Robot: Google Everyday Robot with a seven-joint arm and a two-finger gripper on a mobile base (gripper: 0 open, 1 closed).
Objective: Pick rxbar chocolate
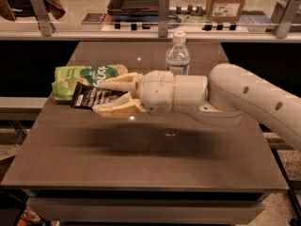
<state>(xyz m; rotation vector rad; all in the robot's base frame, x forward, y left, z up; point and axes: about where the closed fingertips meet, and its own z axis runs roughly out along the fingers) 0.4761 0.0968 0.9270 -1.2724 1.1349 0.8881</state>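
Note:
The rxbar chocolate [94,97], a small flat dark bar with white lettering, is held between my gripper's cream fingers [117,109] and lifted above the brown table [141,173]. My gripper [104,97] reaches in from the right on a white arm and is shut on the bar. The bar's left end sticks out past the fingertips, in front of the green snack bag [75,77].
A clear water bottle [178,55] with a white cap stands behind the arm near the table's middle. The green bag lies at the left side of the table. A counter with rails and a cardboard box [226,4] lies beyond the far edge.

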